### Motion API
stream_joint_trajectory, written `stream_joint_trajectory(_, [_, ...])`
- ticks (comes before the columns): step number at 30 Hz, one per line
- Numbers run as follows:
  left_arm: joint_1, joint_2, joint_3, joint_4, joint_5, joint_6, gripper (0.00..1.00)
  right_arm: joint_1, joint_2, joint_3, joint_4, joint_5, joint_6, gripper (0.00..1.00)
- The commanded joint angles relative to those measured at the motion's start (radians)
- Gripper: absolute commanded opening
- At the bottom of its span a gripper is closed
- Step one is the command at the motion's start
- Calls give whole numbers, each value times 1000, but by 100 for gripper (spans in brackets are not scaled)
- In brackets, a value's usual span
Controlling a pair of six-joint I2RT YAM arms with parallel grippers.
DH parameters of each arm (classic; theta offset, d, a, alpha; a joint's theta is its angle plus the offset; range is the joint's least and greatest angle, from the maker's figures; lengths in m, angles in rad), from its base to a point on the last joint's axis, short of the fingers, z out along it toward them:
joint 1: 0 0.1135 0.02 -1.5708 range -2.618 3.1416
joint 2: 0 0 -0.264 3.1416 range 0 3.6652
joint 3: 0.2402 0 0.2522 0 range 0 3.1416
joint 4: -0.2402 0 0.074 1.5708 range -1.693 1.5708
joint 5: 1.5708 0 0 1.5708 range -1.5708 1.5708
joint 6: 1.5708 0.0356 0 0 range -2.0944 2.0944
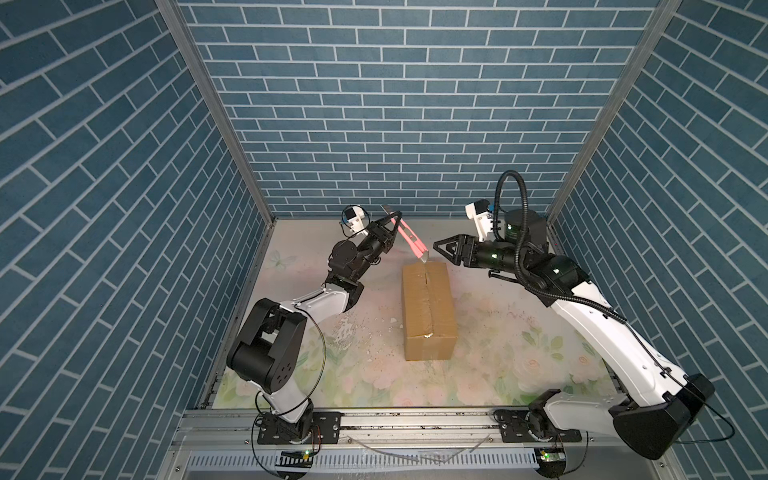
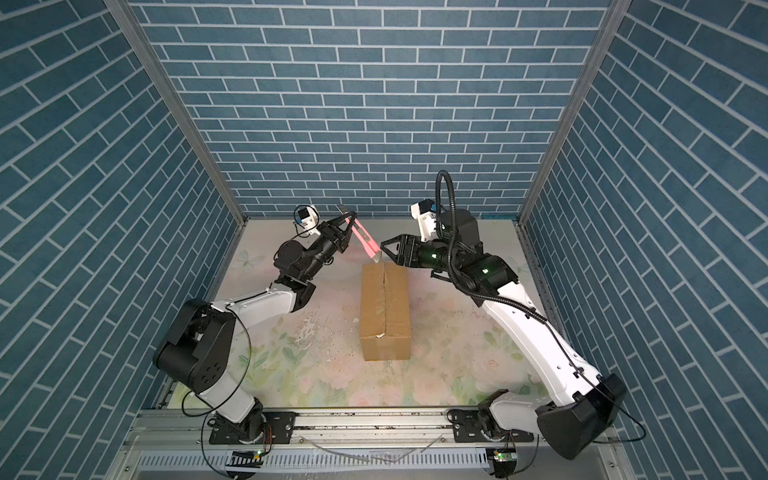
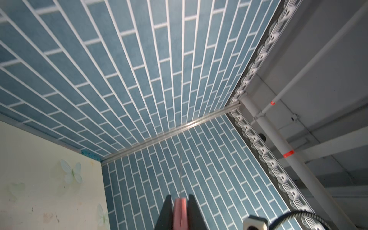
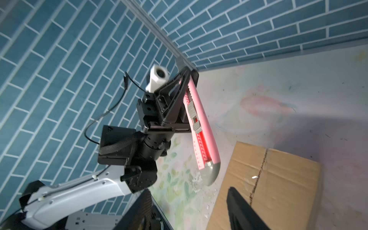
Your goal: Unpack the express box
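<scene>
Now the left gripper (image 1: 397,216) pinches the knife (image 1: 409,241) above the far end of the box (image 1: 428,307); the right gripper (image 1: 437,246) hovers spread near that end. Next, likely: grasp the knife's free end with the right gripper.

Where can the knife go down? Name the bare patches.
Bare mat lies between the express box and the right arm, and between the box's near end and the front rail. Left of the box lie white scraps. Its far end is crowded: pink knife in the left claw, open right claw.
</scene>
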Motion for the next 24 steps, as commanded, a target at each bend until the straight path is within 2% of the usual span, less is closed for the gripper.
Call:
stream_joint_trajectory(1, [4,13,44,16,-96,-35,0,-4,-22,-85,252,59,132,64])
stream_joint_trajectory(7, [1,22,103,4,-190,-75,0,-4,65,-115,498,44,223,68])
stream_joint_trajectory(10, [-3,22,143,-19,-203,-73,0,-4,140,-96,598,13,266,73])
stream_joint_trajectory(14, [-10,30,179,-33,-206,-72,0,-3,219,-46,637,-19,295,80])
stream_joint_trajectory(24, [-43,56,171,-26,-216,-55,0,-2,295,48,665,-44,301,77])
